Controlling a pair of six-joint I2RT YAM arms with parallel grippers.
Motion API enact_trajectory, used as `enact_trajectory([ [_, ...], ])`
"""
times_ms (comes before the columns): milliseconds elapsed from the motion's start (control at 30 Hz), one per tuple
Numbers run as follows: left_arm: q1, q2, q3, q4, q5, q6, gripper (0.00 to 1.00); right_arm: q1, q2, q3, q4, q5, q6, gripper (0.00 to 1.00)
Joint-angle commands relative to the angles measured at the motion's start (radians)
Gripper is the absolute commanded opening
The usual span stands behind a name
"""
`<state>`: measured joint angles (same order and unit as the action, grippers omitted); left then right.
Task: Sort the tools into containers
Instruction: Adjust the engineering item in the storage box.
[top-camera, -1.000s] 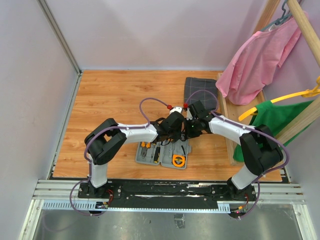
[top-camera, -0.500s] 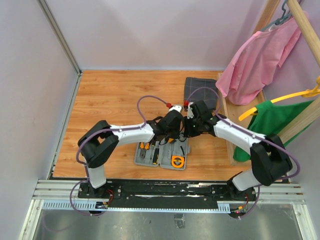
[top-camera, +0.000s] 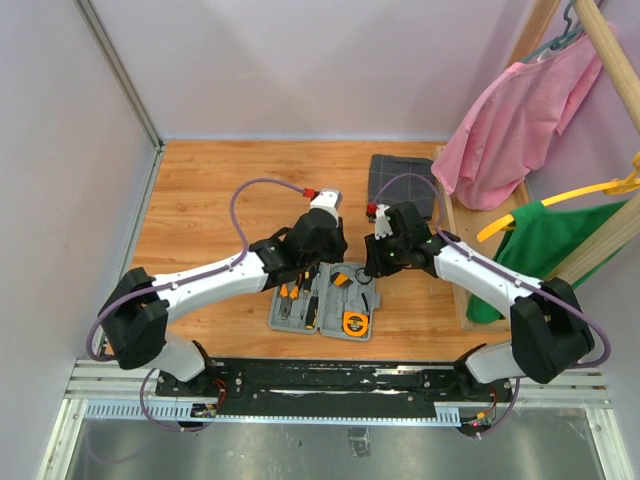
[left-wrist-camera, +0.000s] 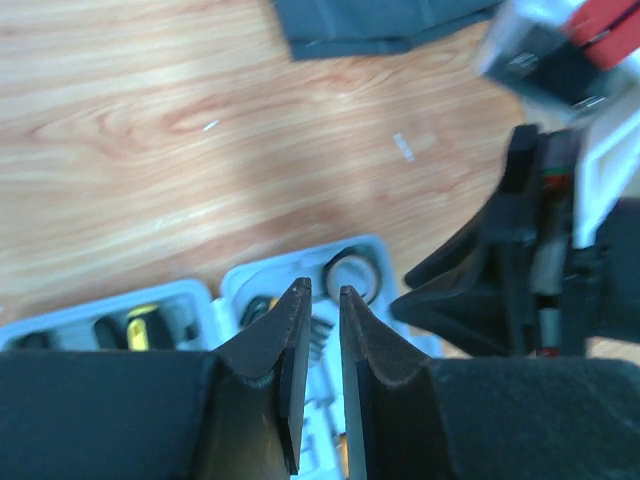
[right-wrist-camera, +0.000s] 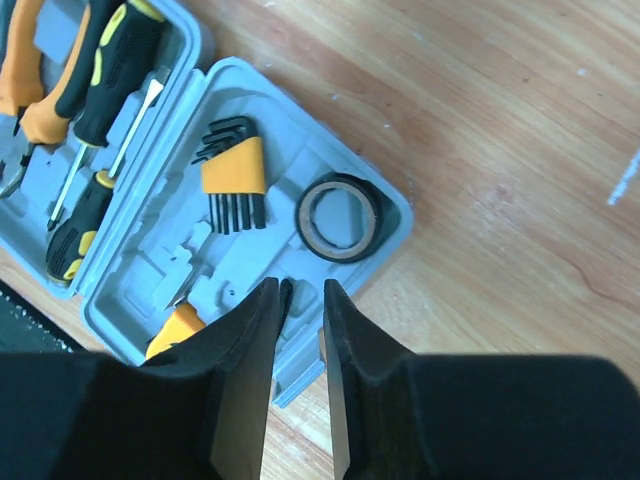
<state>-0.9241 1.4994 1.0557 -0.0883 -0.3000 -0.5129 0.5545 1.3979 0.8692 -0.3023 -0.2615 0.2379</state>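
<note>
The grey hinged case (top-camera: 287, 322) lies open near the front of the wooden floor. In the right wrist view its compartments (right-wrist-camera: 150, 270) hold orange-handled pliers (right-wrist-camera: 25, 90), two screwdrivers (right-wrist-camera: 105, 60), a set of hex keys (right-wrist-camera: 232, 175), a black tape roll (right-wrist-camera: 340, 215) and the orange tape measure (right-wrist-camera: 178, 328). My left gripper (left-wrist-camera: 322, 290) hovers over the case's far half, its fingers a narrow gap apart and empty. My right gripper (right-wrist-camera: 305, 288) hangs above the case's right edge, slightly open and empty. From above, the left gripper (top-camera: 325, 262) and the right gripper (top-camera: 375, 268) sit close together.
A dark grey folded cloth (top-camera: 402, 182) lies behind the case. A wooden rack (top-camera: 455, 250) with pink (top-camera: 510, 120) and green (top-camera: 555, 235) garments stands at the right. Purple walls close in the left and back sides.
Both grippers have parted from shut to a narrow gap. The left wrist has risen, still close beside the right gripper. The case stays where it was.
</note>
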Motion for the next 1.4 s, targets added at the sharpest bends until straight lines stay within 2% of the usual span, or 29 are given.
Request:
enact_trajectory([
  [0, 0.045, -0.095, -0.123, -0.034, -0.040, -0.016, 0.22, 0.008, 0.042, 0.014, 0.035, -0.136, -0.058, 0.28],
  [233, 0.159, -0.307, -0.311, -0.068, -0.029, -0.050, 0.23, 0.046, 0.156, 0.088, 0.056, -0.190, -0.078, 0.41],
  [400, 0.209, -0.406, -0.387, -0.104, -0.041, -0.057, 0.25, 0.058, 0.221, 0.143, 0.062, -0.183, -0.077, 0.43],
  [600, 0.228, -0.452, -0.447, -0.118, -0.032, -0.073, 0.25, 0.059, 0.307, 0.203, 0.039, -0.184, -0.089, 0.44],
  [967, 0.232, -0.434, -0.466, -0.104, -0.011, -0.073, 0.24, 0.061, 0.388, 0.234, 0.017, -0.242, -0.097, 0.42],
  [1367, 0.232, -0.413, -0.484, -0.070, 0.013, -0.077, 0.24, 0.062, 0.423, 0.238, 0.021, -0.318, -0.077, 0.28],
])
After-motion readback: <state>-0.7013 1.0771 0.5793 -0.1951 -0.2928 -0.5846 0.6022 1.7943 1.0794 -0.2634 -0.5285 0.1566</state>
